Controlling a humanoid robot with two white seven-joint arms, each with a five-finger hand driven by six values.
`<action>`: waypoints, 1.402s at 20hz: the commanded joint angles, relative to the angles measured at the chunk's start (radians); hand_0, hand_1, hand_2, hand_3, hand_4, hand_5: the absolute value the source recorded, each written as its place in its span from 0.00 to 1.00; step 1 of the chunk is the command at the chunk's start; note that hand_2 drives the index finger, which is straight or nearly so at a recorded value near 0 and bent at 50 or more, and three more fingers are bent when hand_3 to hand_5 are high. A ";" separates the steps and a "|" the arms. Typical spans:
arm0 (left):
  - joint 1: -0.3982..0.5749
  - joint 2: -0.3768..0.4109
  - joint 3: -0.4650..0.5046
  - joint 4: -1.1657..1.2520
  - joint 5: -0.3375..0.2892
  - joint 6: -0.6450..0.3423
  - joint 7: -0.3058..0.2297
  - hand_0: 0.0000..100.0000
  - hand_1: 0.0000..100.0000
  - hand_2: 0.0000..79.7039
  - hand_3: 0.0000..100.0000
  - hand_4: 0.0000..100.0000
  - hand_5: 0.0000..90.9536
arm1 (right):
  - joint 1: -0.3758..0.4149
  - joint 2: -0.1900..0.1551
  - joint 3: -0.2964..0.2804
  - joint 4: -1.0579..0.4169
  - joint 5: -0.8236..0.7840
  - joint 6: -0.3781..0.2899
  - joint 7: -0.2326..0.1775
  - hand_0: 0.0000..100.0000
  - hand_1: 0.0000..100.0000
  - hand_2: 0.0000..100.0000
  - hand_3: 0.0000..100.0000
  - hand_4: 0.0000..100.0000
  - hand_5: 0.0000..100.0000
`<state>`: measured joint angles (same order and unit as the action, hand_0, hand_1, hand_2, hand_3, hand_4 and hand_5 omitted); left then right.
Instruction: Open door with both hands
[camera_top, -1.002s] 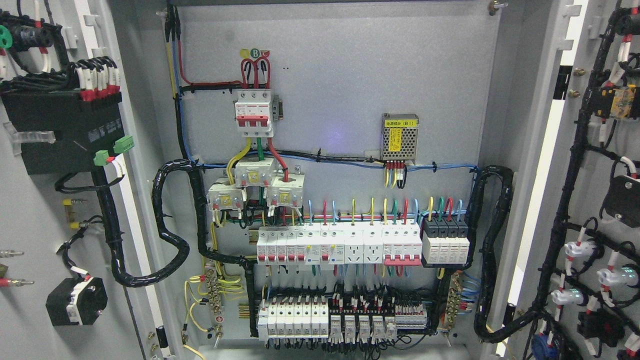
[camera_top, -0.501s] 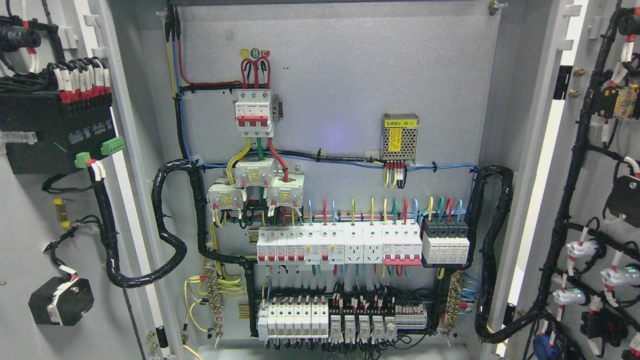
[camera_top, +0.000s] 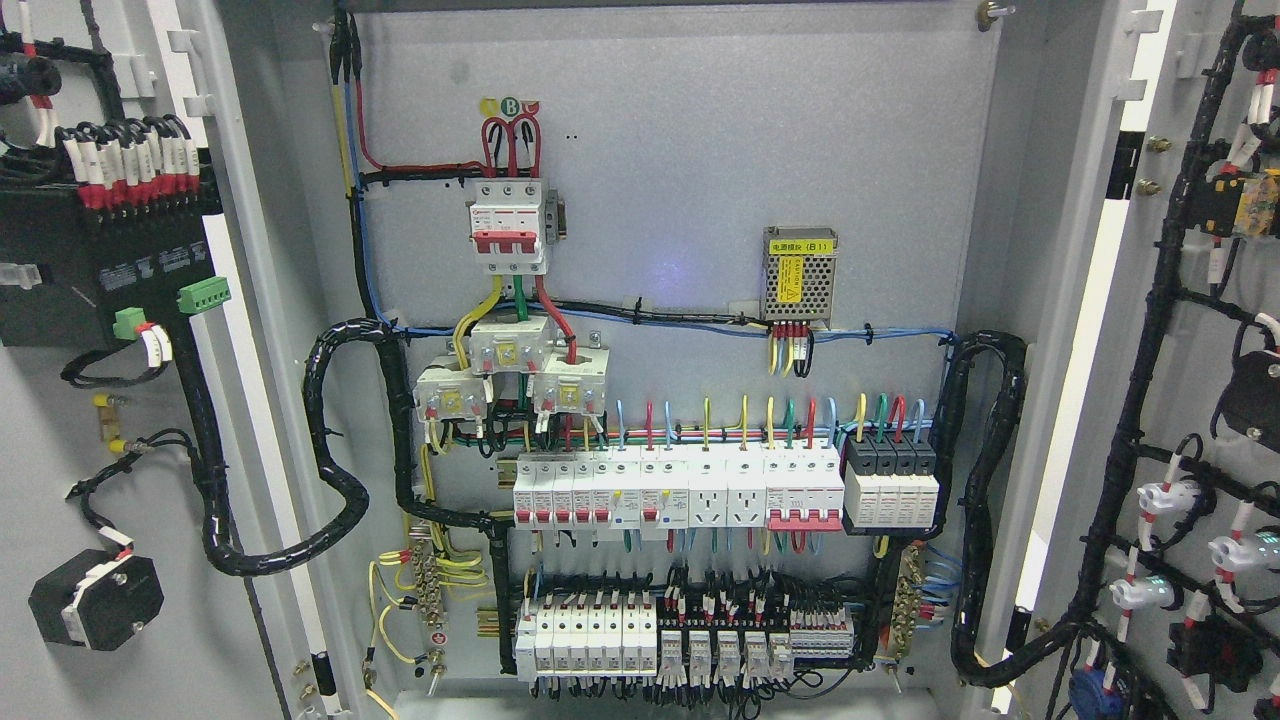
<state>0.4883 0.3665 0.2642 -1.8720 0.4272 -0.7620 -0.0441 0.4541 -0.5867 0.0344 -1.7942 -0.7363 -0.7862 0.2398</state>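
Both doors, left door (camera_top: 60, 450) and right door (camera_top: 1215, 330), stand open with neither robot hand in view, its grasp untellable; overswing could strain the cable loom (camera_top: 335, 440) at centre left.

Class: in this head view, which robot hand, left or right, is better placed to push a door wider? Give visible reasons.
Neither can be chosen: no hand or arm is in view. The left door and right door both stand wide open, baring the back panel.
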 joint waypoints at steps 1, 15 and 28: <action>-0.037 0.037 0.070 0.068 0.041 0.104 0.004 0.00 0.00 0.00 0.00 0.03 0.00 | 0.009 -0.019 -0.019 0.016 0.000 -0.004 0.001 0.00 0.00 0.00 0.00 0.00 0.00; -0.103 0.081 0.139 0.083 0.097 0.286 0.006 0.00 0.00 0.00 0.00 0.03 0.00 | 0.015 -0.053 -0.036 0.029 0.000 -0.007 0.006 0.00 0.00 0.00 0.00 0.00 0.00; -0.224 0.163 0.162 0.171 0.157 0.453 0.006 0.00 0.00 0.00 0.00 0.03 0.00 | 0.012 -0.067 -0.056 0.039 -0.084 -0.010 0.009 0.00 0.00 0.00 0.00 0.00 0.00</action>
<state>0.3132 0.4653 0.3965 -1.7615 0.5566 -0.3448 -0.0387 0.4670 -0.6383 0.0028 -1.7620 -0.7891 -0.7862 0.2464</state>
